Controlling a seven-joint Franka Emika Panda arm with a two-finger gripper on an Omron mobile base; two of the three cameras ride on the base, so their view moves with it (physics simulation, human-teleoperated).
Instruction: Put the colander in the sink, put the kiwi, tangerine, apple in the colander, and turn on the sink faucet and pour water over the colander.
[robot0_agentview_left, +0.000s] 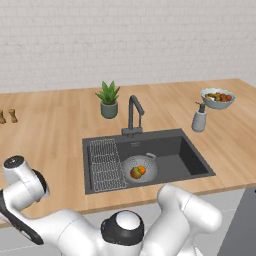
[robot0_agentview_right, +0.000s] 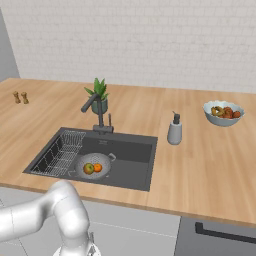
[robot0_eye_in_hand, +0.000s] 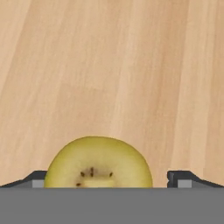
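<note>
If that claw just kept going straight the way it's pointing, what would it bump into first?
Most likely the kiwi, which sits between the open gripper's two fingertips, with the wooden counter beneath it. How near the fruit is cannot be judged.

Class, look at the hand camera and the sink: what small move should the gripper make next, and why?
Probably close the gripper on the kiwi. Its fingers stand open on either side of the fruit, which lies on the wooden counter, while the colander in the sink already holds the apple and tangerine.
</note>
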